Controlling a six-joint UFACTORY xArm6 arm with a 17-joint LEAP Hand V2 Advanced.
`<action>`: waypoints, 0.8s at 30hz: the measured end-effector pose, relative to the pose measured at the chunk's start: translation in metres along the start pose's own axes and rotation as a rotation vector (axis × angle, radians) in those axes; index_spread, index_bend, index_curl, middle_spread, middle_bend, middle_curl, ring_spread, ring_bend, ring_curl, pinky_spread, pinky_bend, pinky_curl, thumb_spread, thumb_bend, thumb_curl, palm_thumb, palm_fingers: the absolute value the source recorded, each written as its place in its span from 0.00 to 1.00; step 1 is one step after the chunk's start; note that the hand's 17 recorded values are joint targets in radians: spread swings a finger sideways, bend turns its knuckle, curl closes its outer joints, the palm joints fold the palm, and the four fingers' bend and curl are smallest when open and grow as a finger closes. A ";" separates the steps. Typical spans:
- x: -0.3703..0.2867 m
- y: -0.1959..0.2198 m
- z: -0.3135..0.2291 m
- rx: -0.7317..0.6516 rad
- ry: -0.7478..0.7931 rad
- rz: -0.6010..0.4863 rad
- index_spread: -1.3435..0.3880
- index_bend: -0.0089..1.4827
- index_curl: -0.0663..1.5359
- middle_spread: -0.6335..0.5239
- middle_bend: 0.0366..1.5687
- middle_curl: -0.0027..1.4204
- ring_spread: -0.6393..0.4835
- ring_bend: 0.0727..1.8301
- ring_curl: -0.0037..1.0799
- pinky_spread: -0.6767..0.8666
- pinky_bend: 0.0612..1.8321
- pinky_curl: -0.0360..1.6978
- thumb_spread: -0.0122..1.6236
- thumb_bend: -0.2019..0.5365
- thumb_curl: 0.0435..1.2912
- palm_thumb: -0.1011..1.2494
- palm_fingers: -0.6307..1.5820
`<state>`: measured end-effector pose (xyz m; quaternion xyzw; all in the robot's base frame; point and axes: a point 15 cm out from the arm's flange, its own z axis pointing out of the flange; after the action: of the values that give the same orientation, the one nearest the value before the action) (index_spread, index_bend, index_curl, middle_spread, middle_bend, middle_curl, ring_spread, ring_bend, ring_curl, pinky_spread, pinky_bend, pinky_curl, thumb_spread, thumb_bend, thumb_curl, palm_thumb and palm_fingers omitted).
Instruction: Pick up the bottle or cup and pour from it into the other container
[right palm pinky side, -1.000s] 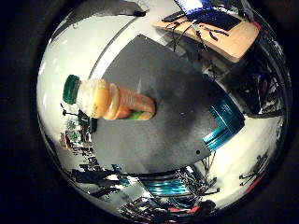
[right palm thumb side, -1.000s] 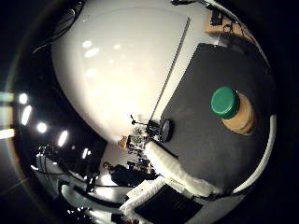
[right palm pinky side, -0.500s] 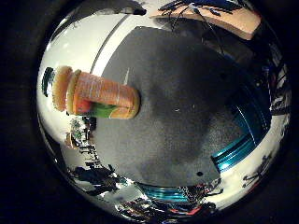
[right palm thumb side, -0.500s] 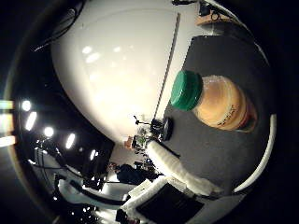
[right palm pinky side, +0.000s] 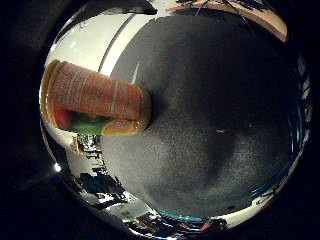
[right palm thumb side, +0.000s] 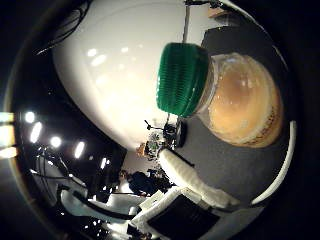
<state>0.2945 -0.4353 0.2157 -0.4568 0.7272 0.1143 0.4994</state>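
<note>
A bottle of orange drink with a green screw cap stands on a dark grey table top. It fills much of the right thumb side palm view, so it is close to the palm. The right little finger side palm view shows its orange body and coloured label from the side. My hand shows as a straight white finger below the bottle, away from it and holding nothing.
The dark table top spreads wide around the bottle. A pale wall lies beyond the table's edge. A wooden desk edge shows far off past the table.
The bottle has grown much larger in the two palm views, as the hand has come closer to it. The bottle itself has stayed upright in place.
</note>
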 end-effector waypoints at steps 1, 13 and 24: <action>-0.001 -0.001 0.004 -0.012 -0.001 -0.003 0.64 0.12 0.22 0.62 0.16 0.24 0.73 0.23 0.21 0.71 0.42 0.02 0.66 0.24 0.21 0.45 0.37; -0.017 0.000 0.039 -0.137 0.009 -0.042 0.66 0.12 0.23 0.53 0.26 0.27 0.59 0.43 0.26 0.56 0.48 0.01 0.65 0.25 0.24 0.55 0.59; -0.034 0.007 0.049 -0.190 -0.032 -0.055 0.64 0.48 0.41 0.49 0.63 0.43 0.45 0.63 0.43 0.25 0.72 0.15 0.56 0.26 0.37 0.77 0.91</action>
<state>0.3227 -0.3823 0.2181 -0.5200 0.6921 0.1762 0.4686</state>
